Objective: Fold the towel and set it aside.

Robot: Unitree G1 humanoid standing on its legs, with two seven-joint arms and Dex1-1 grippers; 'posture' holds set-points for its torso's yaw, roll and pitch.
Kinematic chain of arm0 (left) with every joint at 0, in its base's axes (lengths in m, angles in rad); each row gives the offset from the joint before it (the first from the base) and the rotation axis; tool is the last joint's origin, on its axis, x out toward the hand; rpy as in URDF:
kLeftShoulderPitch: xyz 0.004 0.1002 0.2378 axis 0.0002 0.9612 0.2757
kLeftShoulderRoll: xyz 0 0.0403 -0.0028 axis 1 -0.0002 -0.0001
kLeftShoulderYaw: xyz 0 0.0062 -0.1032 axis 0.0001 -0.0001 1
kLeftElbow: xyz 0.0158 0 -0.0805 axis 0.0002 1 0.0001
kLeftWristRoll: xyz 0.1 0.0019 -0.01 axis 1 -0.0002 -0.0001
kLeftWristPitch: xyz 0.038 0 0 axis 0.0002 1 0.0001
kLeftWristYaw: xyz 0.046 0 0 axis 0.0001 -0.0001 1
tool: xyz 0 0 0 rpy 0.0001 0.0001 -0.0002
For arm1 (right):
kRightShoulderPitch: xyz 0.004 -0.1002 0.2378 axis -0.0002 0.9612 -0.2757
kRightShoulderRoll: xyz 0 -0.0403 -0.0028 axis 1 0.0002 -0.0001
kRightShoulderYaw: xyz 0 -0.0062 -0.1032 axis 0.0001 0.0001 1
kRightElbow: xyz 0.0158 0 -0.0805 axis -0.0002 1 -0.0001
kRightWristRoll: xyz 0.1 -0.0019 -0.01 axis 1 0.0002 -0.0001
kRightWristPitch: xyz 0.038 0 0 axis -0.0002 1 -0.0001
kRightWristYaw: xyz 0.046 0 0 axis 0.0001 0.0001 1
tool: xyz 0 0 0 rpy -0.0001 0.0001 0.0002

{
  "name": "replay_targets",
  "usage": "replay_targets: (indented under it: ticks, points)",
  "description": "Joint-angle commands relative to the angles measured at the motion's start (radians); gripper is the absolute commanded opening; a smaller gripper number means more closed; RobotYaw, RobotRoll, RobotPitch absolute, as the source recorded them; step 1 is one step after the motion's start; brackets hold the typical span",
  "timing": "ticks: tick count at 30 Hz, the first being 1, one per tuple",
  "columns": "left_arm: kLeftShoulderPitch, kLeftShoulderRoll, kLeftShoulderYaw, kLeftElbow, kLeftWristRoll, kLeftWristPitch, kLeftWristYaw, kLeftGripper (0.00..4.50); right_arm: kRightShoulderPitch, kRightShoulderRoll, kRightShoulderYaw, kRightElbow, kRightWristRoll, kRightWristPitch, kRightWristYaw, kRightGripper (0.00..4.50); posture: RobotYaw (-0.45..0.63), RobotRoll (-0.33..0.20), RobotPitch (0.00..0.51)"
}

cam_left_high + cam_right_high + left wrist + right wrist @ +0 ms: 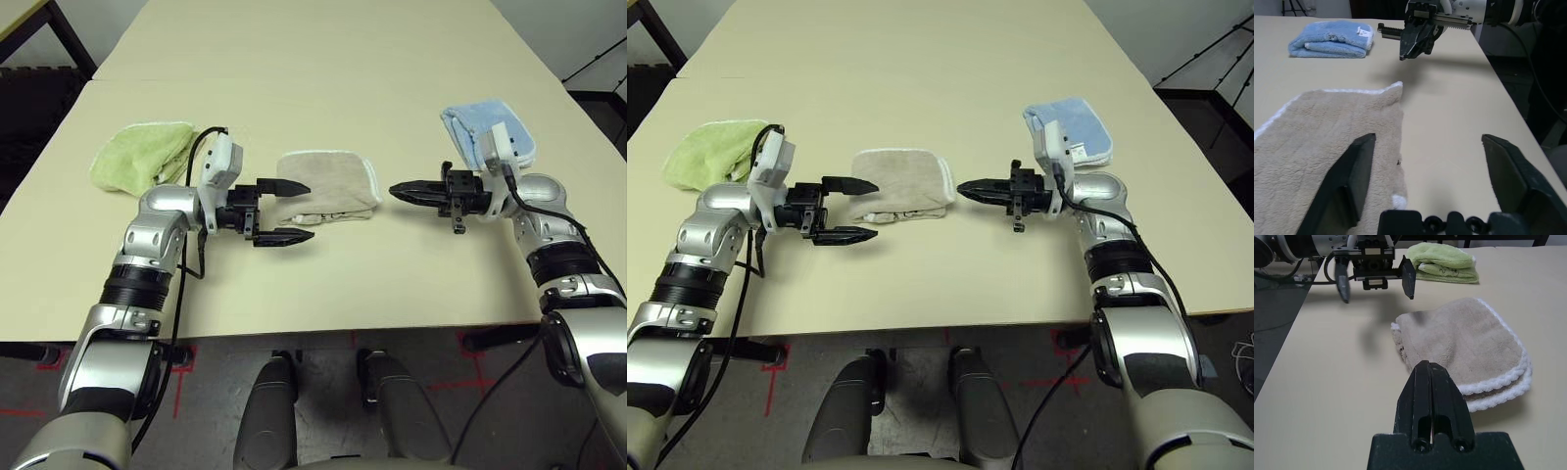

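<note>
towel (328, 183): beige terry, white stitched edging. lies folded in layers on the table (392, 264), mid-table between the two grippers, rounded stacked edges toward the right gripper, a looser ragged end toward the robot.

handling, judged: light, soft, limp; will sag and unfold if lifted by one layer. terry should give good friction, not slippery, nothing fragile. best hold is a pinch through all stacked layers at the thick white-edged side, or one pinch at each end so the fold keeps its shape.

left gripper (284, 211): fingers spread wide, empty, pointing across the table; its far finger sits over the towel's near corner, its near finger over bare table.

right gripper (411, 192): fingers pressed together, holding nothing, tip pointing at the towel, just short of its edge.

green towel (142, 155): folded, behind the left arm, apart from the beige one.

blue towel (490, 135): folded, white tag, behind the right arm.

room: wide bare table beyond the towel and in front of it; the near table edge lies close below both arms.
</note>
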Motion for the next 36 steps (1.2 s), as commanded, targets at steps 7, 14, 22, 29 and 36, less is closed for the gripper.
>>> replay_targets:
  ticks: [7, 14, 22, 29, 36]
  points:
    - [-0.089, -0.032, 0.013, 0.136, 0.021, -0.050, -0.023, 0.47, -0.030, 0.038, 0.000, 0.011, 0.003, 0.028, -0.016, 0.00, 0.04, 0.000, 0.195]
    - [-0.171, -0.084, 0.022, 0.277, 0.054, -0.042, 0.052, 0.03, -0.103, 0.117, 0.031, 0.098, -0.059, -0.002, -0.102, 0.00, 0.04, 0.000, 0.187]
    - [-0.256, -0.160, -0.008, 0.535, 0.191, -0.121, 0.180, 0.03, -0.138, 0.171, 0.068, 0.298, -0.170, -0.072, -0.230, 0.00, 0.07, 0.000, 0.177]
    - [-0.252, -0.170, -0.017, 0.622, 0.258, -0.177, 0.151, 0.03, -0.121, 0.172, 0.058, 0.376, -0.212, -0.077, -0.308, 0.00, 0.05, 0.000, 0.178]
    - [-0.216, -0.118, -0.003, 0.622, 0.278, -0.199, 0.116, 0.03, -0.108, 0.164, 0.040, 0.392, -0.212, -0.078, -0.345, 0.00, 0.05, 0.000, 0.177]
